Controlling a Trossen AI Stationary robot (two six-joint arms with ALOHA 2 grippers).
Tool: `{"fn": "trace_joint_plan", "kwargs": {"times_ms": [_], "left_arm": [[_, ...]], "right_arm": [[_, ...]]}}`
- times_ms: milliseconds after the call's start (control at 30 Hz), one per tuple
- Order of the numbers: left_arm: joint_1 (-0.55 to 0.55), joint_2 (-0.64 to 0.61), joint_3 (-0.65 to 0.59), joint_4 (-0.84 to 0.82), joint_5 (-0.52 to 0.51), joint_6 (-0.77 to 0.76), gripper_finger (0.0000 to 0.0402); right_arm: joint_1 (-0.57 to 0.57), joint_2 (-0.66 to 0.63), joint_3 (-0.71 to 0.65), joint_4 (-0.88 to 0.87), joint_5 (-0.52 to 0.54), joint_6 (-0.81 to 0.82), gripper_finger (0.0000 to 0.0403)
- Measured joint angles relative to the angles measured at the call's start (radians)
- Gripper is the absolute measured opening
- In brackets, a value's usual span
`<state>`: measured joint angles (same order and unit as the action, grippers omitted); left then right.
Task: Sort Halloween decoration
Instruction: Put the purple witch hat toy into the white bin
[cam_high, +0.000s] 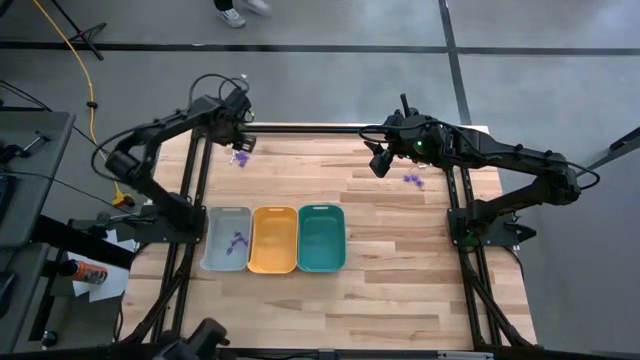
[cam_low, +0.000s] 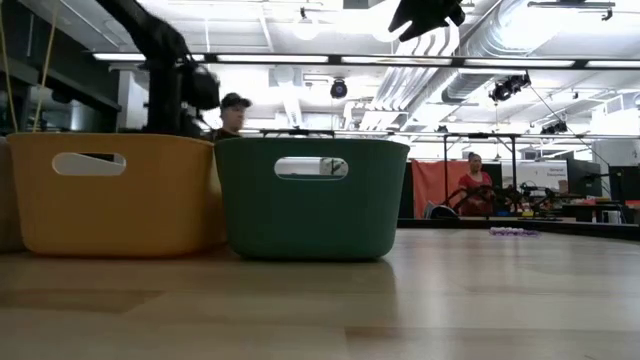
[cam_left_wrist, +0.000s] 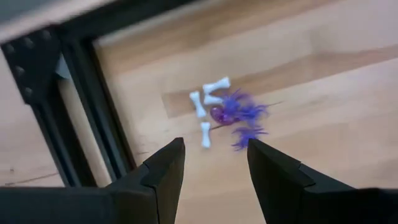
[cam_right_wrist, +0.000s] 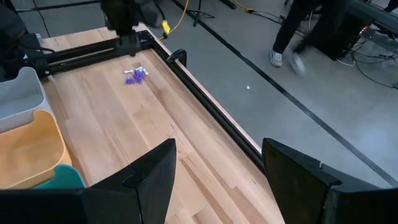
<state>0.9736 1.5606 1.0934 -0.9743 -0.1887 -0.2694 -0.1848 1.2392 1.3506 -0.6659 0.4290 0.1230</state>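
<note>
A small heap of purple spiky pieces and white bone-like sticks (cam_left_wrist: 225, 111) lies on the wooden table near its far left corner (cam_high: 241, 158). My left gripper (cam_left_wrist: 214, 163) hangs open just above this heap, touching nothing. A second purple heap (cam_high: 413, 180) lies toward the far right, seen also in the low view (cam_low: 513, 231). My right gripper (cam_high: 379, 163) is open in the air to the left of that heap. Purple pieces (cam_high: 237, 241) lie inside the grey tray (cam_high: 226, 238).
Three trays stand side by side near the table's middle: grey, orange (cam_high: 273, 239) and teal (cam_high: 321, 237). A black frame rail (cam_left_wrist: 93, 118) runs close beside the left heap, along the table's far edge. People move about on the floor beyond the table.
</note>
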Motion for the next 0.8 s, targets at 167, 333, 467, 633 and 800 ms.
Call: {"fn": "trace_joint_plan", "kwargs": {"times_ms": [167, 333, 467, 633, 800], "left_arm": [[0.005, 0.101, -0.006, 0.007, 0.003, -0.004, 0.0165], [0.005, 0.167, -0.006, 0.006, 0.007, -0.008, 0.0165], [0.005, 0.182, -0.006, 0.044, 0.018, -0.008, 0.0165], [0.005, 0.181, -0.006, 0.060, 0.030, -0.009, 0.0161], [0.016, 0.181, -0.006, 0.060, 0.030, -0.016, 0.0129]], "right_arm": [[0.000, 0.000, 0.000, 0.000, 0.000, -0.007, 0.0233], [0.000, 0.000, 0.000, 0.000, 0.000, -0.008, 0.0233], [0.000, 0.000, 0.000, 0.000, 0.001, -0.008, 0.0233], [0.000, 0.000, 0.000, -0.001, 0.001, -0.008, 0.0233], [0.000, 0.000, 0.000, -0.004, 0.001, 0.005, 0.0233]]}}
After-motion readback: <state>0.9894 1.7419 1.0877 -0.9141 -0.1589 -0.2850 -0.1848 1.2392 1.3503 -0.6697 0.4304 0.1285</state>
